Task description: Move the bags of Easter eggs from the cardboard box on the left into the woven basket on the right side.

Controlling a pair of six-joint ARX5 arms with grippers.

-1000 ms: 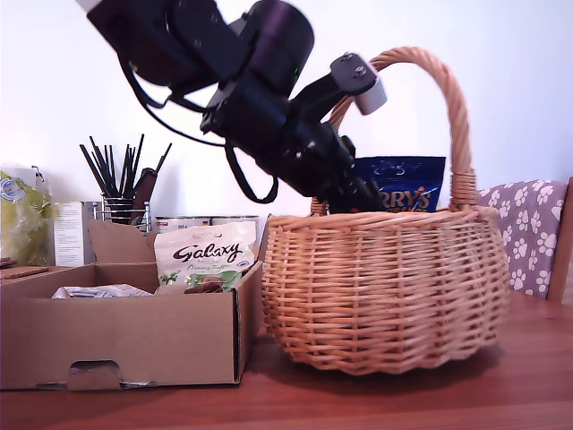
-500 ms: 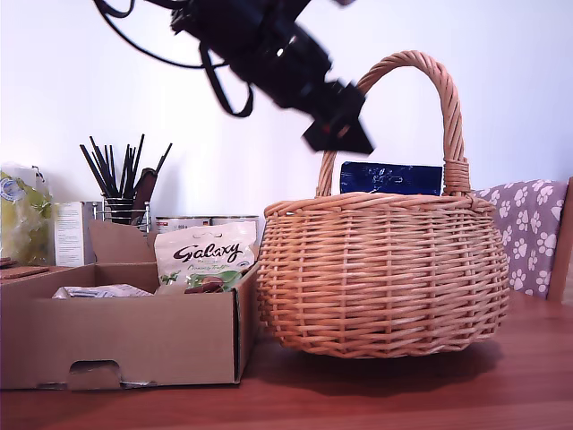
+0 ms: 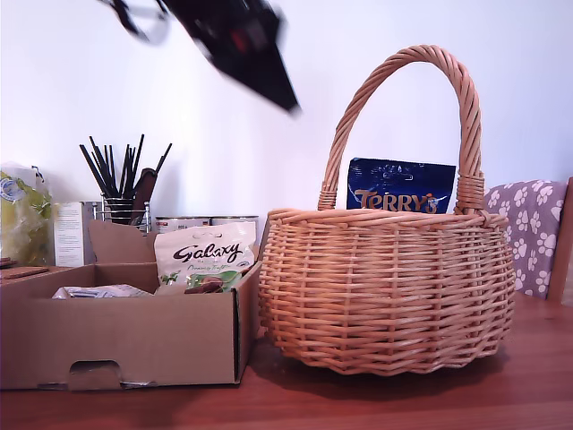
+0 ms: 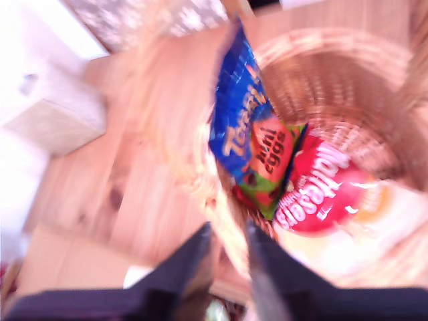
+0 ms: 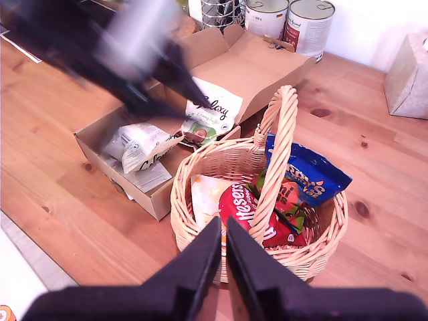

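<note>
The woven basket (image 3: 385, 287) stands on the exterior view's right, beside the cardboard box (image 3: 125, 336). The dark blue Terry's bag (image 3: 394, 193) stands upright inside it, top above the rim. The first wrist view shows Terry's (image 4: 241, 114) leaning on the red Maltesers bag (image 4: 321, 190). The white Galaxy bag (image 3: 204, 255) stands in the box. My first gripper (image 4: 226, 231) is blurred, high above the gap between box and basket (image 3: 288, 106), fingers slightly apart and empty. My second gripper (image 5: 223, 227) hovers high over the basket (image 5: 200, 150), shut and empty.
A silvery pouch (image 5: 144, 144) lies in the box and a pale packet (image 5: 204, 194) in the basket. Behind the box are a pen holder (image 3: 121, 193), two tins (image 5: 294, 20) and a yellow-green bag (image 3: 22, 215). A paw-print chair (image 3: 528, 228) stands at the exterior view's right edge.
My first arm let go of the Terry's bag in the basket, then rose and swung toward the exterior view's left. The basket rocked and shifted a little.
</note>
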